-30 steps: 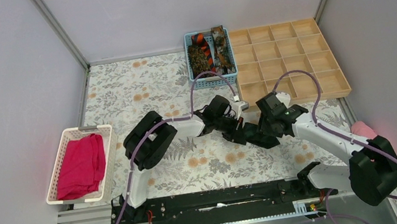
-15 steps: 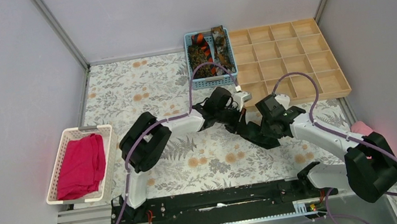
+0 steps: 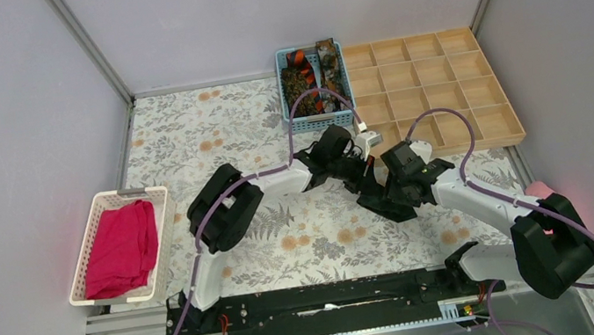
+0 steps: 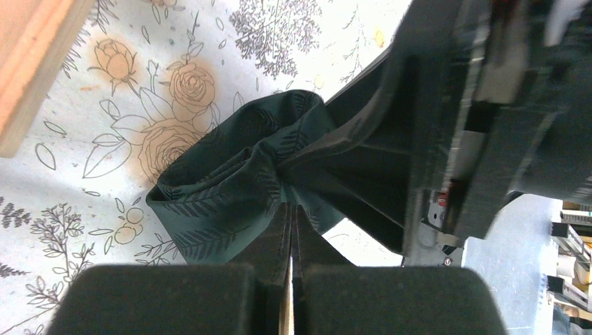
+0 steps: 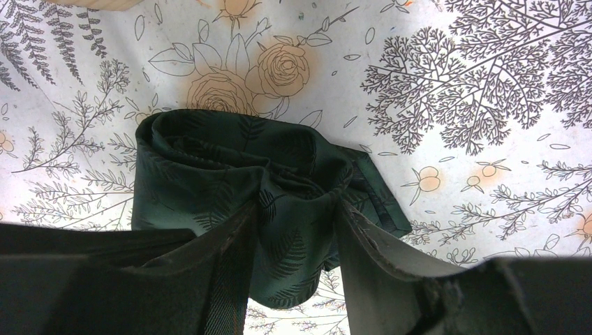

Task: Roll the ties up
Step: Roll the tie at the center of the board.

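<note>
The left gripper is carried farther and rightward, nearer the pale wooden grid tray. The spot where it is met by the right gripper, at the dark green leaf-patterned fabric necktie, stays about where it was. The right arm's black elbow joint is drawn slightly left and farther.

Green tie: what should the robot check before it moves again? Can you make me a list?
1. Left gripper pinching the green tie: not ok, shut with no fold between its fingers.
2. Right gripper holding the roll: ok, fingers press it from both sides.
3. Roll tight and even: not ok, it looks bunched and loose.
4. Tie end tucked in: not ok, a flap sticks out on one side.
5. Free slot in the tray: ok, the slots look empty.
6. Other ties out of the way: ok, they lie in the basket.
</note>
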Robot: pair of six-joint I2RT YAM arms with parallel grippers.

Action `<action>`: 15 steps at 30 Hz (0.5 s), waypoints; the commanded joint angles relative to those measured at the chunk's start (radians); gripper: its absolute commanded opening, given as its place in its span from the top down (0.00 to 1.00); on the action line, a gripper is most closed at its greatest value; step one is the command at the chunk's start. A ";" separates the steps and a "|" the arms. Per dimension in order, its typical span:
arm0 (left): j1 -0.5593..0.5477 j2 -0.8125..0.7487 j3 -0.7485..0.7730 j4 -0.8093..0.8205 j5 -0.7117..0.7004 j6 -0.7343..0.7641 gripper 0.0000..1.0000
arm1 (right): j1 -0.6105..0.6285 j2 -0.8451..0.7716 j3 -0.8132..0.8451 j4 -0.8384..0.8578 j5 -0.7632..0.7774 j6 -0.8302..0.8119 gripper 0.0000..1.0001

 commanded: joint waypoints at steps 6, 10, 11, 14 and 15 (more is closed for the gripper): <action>-0.005 0.064 0.001 0.061 0.041 -0.025 1.00 | -0.004 -0.021 0.026 -0.036 0.000 0.006 0.48; -0.006 0.092 0.009 0.066 0.026 -0.034 1.00 | -0.005 -0.029 0.034 -0.040 -0.008 0.000 0.48; -0.006 0.099 0.011 0.064 0.023 -0.034 1.00 | -0.005 -0.034 0.037 -0.044 -0.009 -0.004 0.47; -0.006 0.116 0.025 0.056 0.014 -0.033 1.00 | -0.004 -0.050 0.046 -0.059 -0.008 -0.007 0.43; -0.007 0.119 0.028 0.055 0.012 -0.033 1.00 | -0.004 -0.058 0.049 -0.064 -0.007 -0.009 0.40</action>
